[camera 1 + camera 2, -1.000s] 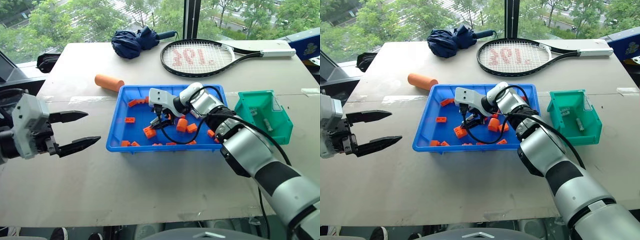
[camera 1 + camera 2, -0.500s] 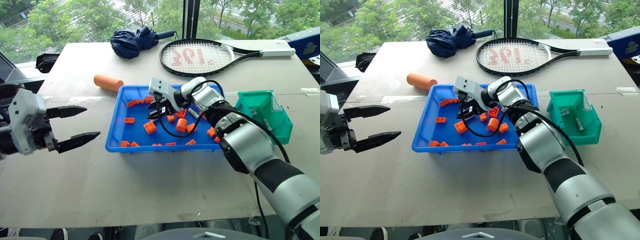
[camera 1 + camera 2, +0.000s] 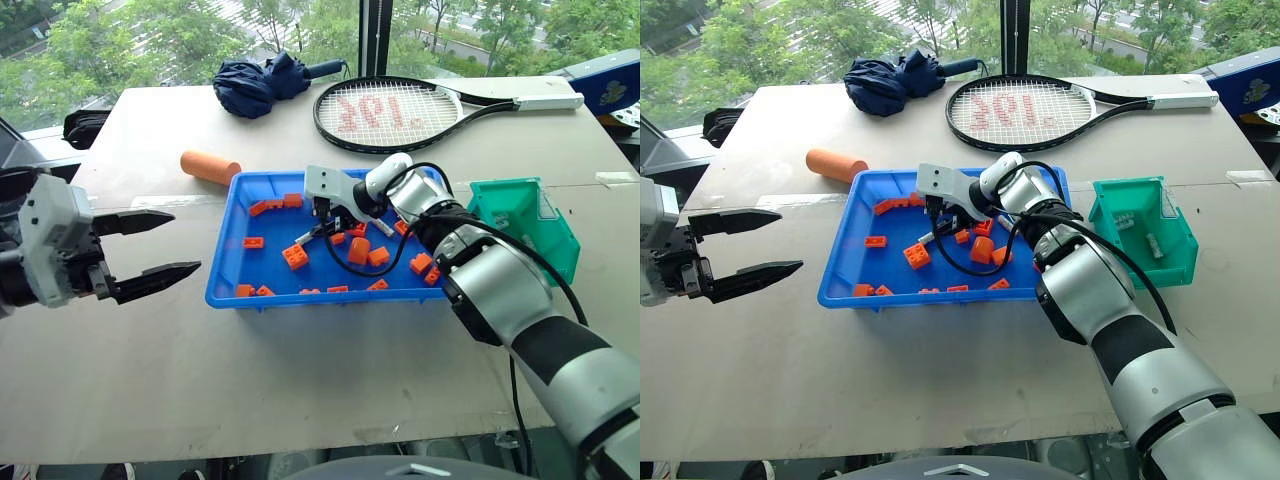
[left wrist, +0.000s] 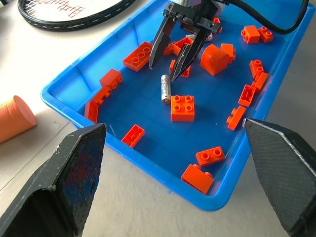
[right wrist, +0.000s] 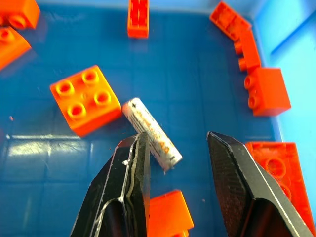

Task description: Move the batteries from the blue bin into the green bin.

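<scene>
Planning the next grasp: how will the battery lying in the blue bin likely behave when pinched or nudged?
The battery is a smooth metallic cylinder lying on its side on the blue bin floor, so a nudge would probably roll it. Its shiny surface may slip between the right tool fingers. It looks rigid, and rests against an orange brick, which may stop rolling that way.

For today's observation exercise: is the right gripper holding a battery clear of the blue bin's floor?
No. The battery lies on the blue bin floor beside an orange brick, with the right gripper parted above it.
</scene>
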Robot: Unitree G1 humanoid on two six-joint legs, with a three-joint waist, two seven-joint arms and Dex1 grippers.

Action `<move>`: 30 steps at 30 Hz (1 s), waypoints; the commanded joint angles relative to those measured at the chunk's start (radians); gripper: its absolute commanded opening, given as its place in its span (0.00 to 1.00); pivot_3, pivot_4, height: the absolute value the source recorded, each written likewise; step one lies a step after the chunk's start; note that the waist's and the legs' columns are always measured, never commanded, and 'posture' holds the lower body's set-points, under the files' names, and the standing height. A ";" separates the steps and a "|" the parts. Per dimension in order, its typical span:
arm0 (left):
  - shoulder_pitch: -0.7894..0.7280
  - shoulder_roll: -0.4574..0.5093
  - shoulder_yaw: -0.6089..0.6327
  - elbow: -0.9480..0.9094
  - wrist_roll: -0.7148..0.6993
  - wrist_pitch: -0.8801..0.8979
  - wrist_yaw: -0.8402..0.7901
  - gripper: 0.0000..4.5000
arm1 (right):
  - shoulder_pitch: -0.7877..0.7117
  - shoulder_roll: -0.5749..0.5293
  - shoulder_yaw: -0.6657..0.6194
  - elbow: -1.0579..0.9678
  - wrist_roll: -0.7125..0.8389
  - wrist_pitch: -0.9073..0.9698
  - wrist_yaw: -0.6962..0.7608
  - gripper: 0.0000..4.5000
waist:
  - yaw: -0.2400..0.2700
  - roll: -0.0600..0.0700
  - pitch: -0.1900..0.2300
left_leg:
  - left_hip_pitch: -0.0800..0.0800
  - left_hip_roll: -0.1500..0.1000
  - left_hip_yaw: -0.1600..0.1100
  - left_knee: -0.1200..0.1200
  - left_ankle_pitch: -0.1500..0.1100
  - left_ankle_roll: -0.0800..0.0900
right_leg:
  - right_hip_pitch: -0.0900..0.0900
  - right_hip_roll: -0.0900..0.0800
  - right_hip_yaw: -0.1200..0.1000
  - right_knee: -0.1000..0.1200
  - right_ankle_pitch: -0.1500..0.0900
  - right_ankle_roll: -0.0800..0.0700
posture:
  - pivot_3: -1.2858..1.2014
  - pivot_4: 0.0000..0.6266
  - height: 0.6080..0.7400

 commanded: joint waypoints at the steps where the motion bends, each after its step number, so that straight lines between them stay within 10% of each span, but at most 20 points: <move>1: 0.006 0.025 0.042 -0.020 -0.002 0.001 -0.001 1.00 | 0.002 0.017 0.000 -0.004 -0.014 -0.031 -0.005 0.40 | 0.000 0.000 0.000 | 0.000 0.000 0.000 0.000 0.000 0.000 | 0.000 0.000 0.000 0.000 0.000 0.000 | 0.52 0.24 1.00; 13: 0.025 0.015 0.078 -0.059 -0.014 0.030 0.014 1.00 | -0.007 0.064 0.029 0.044 -0.084 -0.023 0.017 0.40 | 0.000 0.000 0.000 | 0.000 0.000 0.000 0.000 0.000 0.000 | 0.000 -0.001 0.000 0.000 0.000 0.000 | 0.52 0.24 1.00; 19: 0.043 0.011 0.090 -0.073 -0.011 0.036 0.020 1.00 | -0.014 0.084 0.008 0.043 -0.079 -0.025 -0.010 0.00 | -0.001 0.000 0.000 | 0.000 0.000 0.000 -0.001 0.000 -0.001 | 0.000 -0.001 0.000 0.000 0.000 0.000 | 0.52 0.24 1.00; 30: -0.082 0.003 -0.059 -0.098 -0.076 0.042 0.059 1.00 | 0.079 -0.090 -0.181 -0.406 0.157 0.190 0.142 0.00 | 0.006 0.000 0.000 | -0.004 -0.002 -0.004 0.000 0.001 -0.001 | -0.002 -0.004 -0.002 0.000 0.000 0.000 | 0.52 0.24 1.00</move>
